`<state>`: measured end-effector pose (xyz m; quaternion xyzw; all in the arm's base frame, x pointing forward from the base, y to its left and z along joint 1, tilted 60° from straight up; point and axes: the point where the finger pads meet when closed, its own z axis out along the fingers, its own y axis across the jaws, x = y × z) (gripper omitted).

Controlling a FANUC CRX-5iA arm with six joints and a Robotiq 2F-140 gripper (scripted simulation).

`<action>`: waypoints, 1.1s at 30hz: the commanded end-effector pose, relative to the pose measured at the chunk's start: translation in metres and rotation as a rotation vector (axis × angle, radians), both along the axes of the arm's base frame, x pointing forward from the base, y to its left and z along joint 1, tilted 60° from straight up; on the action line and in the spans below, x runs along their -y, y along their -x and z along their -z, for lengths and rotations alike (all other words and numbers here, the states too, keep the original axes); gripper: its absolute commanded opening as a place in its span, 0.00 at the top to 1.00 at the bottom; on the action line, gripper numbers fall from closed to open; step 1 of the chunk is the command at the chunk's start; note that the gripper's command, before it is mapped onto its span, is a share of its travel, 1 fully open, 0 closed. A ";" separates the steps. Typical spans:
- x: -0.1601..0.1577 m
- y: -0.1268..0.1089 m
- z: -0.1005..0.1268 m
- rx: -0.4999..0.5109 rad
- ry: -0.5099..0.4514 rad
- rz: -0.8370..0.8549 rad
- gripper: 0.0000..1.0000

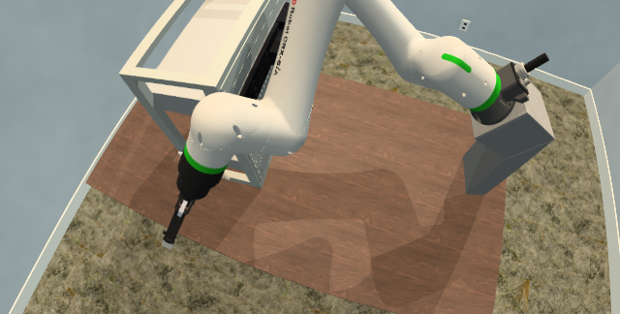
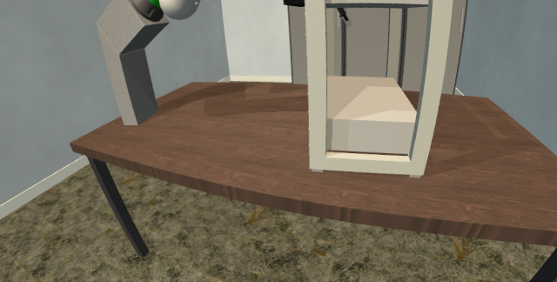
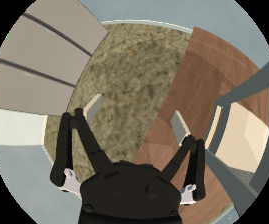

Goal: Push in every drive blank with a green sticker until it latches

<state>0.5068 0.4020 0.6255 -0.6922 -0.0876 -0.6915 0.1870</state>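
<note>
I see the rack (image 1: 203, 47) standing on the table (image 1: 368, 159), up and to the right of my gripper (image 1: 175, 222), which hangs past the rack's near corner. My jaws are spread fully apart, holding nothing and touching nothing. I cannot make out any stickered blanks.

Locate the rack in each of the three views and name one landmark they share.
Top: rack upper left, partly behind the arm.
Exterior: rack right of centre, standing on the table.
Wrist: rack at the right edge, beside the open gripper.
Shared landmark: the table.
</note>
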 end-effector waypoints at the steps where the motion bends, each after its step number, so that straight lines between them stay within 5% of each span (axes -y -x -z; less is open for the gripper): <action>1: -0.001 0.003 -0.004 0.003 -0.006 -0.006 0.00; 17: 0.000 0.026 -0.054 0.034 -0.073 -0.056 0.00; 33: 0.048 0.031 -0.143 0.099 -0.182 -0.034 0.00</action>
